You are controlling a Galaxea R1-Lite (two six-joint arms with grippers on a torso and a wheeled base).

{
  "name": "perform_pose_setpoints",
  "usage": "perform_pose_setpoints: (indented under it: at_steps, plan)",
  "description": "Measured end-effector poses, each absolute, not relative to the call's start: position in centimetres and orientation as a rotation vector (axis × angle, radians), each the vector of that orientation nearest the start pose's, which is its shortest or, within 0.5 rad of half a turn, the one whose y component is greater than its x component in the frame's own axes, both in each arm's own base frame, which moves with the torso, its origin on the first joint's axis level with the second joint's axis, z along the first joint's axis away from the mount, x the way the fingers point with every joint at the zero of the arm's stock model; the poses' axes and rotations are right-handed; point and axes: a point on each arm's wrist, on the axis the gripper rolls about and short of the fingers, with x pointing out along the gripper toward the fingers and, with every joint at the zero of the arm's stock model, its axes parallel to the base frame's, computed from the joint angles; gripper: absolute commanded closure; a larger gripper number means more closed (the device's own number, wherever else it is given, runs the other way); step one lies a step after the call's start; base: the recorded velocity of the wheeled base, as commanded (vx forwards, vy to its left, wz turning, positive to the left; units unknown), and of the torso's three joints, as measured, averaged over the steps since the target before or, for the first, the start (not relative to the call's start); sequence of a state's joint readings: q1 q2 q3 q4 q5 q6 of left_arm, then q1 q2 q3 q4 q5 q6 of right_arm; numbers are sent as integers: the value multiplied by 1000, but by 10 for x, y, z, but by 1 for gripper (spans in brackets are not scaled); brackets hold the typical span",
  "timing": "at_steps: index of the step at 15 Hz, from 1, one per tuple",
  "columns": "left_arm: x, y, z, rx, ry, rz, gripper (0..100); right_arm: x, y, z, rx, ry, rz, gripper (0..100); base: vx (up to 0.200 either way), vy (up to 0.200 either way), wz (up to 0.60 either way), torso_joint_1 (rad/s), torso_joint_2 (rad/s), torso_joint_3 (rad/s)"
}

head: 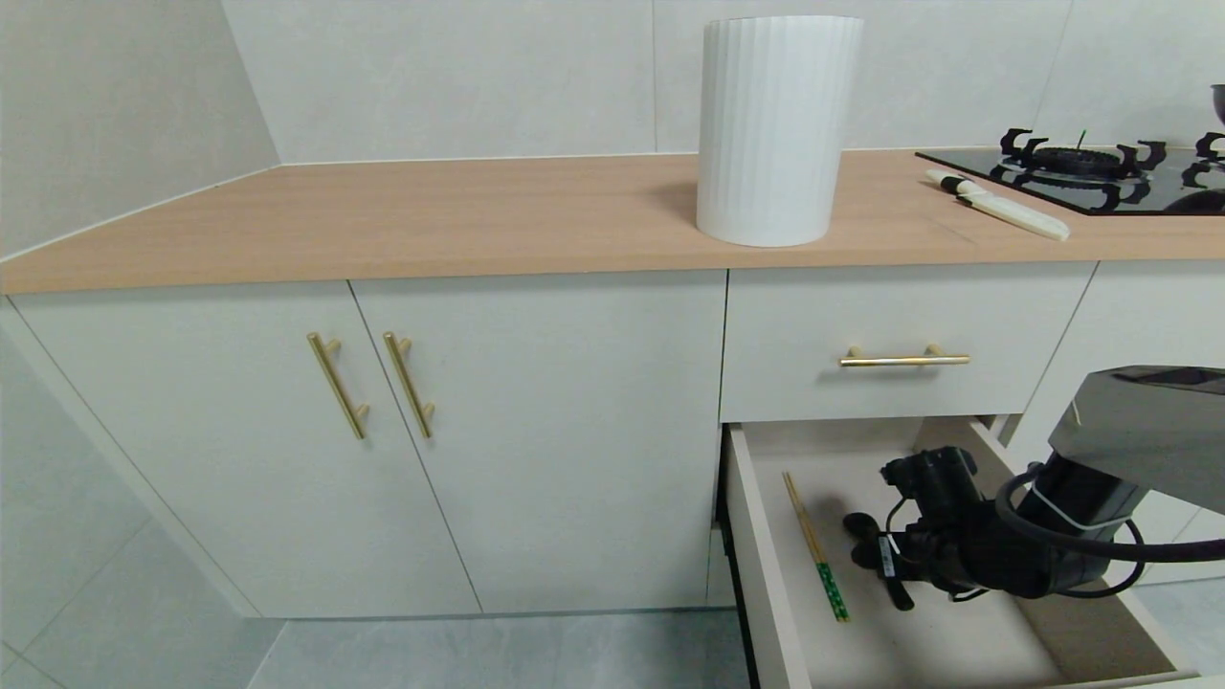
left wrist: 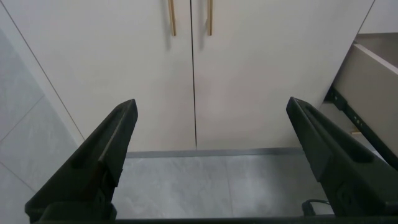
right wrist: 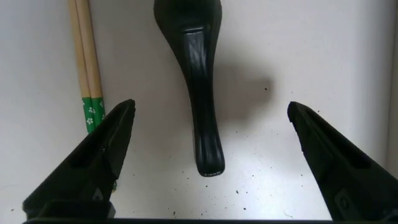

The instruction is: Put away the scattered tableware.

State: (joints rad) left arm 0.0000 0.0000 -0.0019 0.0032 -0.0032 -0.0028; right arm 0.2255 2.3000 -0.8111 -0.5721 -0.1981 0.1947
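Low in the white kitchen, a pulled-out drawer is holding a black spoon and chopsticks, lying apart. The right gripper is hanging over the spoon, jaws spread wide. The left gripper is spreading its jaws wide by the cupboard doors. Farther back, a knife is lying on the counter.

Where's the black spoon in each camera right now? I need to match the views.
Head: black spoon lies in the open drawer, just right of the chopsticks.
Right wrist: the spoon lies mid-picture on the drawer floor, chopsticks parallel beside it.
Left wrist: cupboard doors, floor and the drawer's side.
Shared landmark: the green-tipped chopsticks.
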Motion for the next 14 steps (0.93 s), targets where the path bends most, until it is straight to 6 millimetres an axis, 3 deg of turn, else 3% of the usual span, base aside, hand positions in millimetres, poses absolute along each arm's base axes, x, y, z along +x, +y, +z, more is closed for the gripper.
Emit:
perform_pose_setpoints:
  at_steps: [5, 10, 14]
  plan:
    - [-23, 0, 76, -2, 1, -3, 0, 339, 74, -6, 20, 852, -66, 0, 0, 0, 0, 0, 0, 0]
    - [-23, 0, 76, -3, 1, -3, 0, 319, 72, 44, 39, 750, -46, 0, 0, 0, 0, 0, 0, 0]
    - [-23, 0, 76, -2, 1, -3, 0, 281, 73, 90, 26, 825, 20, 0, 0, 0, 0, 0, 0, 0]
